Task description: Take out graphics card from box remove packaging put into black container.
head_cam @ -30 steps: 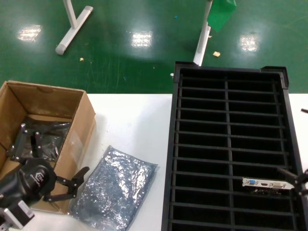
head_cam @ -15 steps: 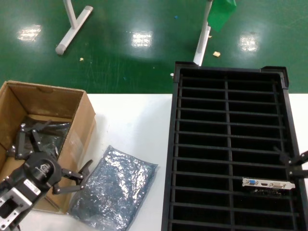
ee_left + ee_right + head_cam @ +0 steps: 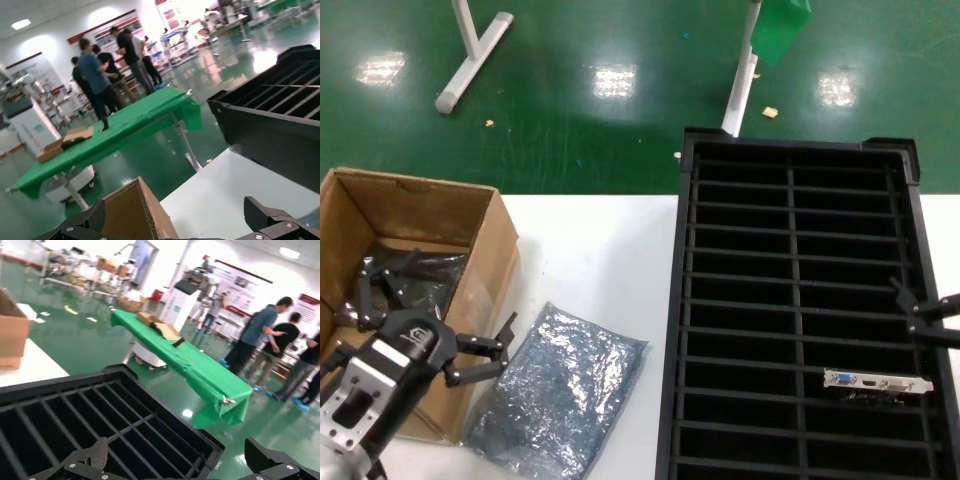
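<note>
My right claw (image 3: 172, 462) hangs spread wide over the black container (image 3: 95, 415).
Past its ribbed slots I see the box (image 3: 11, 330) on the white surface (image 3: 27, 367), a green-draped table (image 3: 185, 365) and people standing (image 3: 260, 337).

The left arm enters the head view at the lower left corner, its silver-grey block-shaped wrist housing leading up into a rounded black body bearing a white logo. From that body the black two-fingered left end effector (image 3: 480, 359) points toward the robot's right, its fingers spread apart with a clear gap between the tips. In the left wrist view both black fingertips (image 3: 267, 216) show well apart along the lower edge. The black right end effector (image 3: 920, 315) reaches in from the right edge of the head view, only one of its slim fingers showing. The right wrist view likewise shows its two fingertips (image 3: 267, 456) spread wide
</note>
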Available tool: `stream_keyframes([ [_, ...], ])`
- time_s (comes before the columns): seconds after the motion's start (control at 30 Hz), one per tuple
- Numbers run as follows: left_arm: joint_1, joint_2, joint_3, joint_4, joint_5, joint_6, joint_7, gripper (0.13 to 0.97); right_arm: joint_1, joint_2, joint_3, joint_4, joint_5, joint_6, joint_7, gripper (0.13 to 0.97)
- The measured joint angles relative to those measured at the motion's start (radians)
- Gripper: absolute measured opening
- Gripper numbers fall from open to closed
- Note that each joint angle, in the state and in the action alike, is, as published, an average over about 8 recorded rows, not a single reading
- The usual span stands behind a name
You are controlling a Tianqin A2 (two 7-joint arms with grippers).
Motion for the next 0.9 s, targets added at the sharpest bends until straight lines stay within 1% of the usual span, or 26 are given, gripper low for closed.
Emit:
stream_keyframes([
  [0.9, -0.054, 0.075, 0.141, -0.012, 0.104, -0.329, -0.428, 0.966, 0.06, -0.314, -0.071, -0.164, 0.091, 0.242, -0.016, 0.966],
])
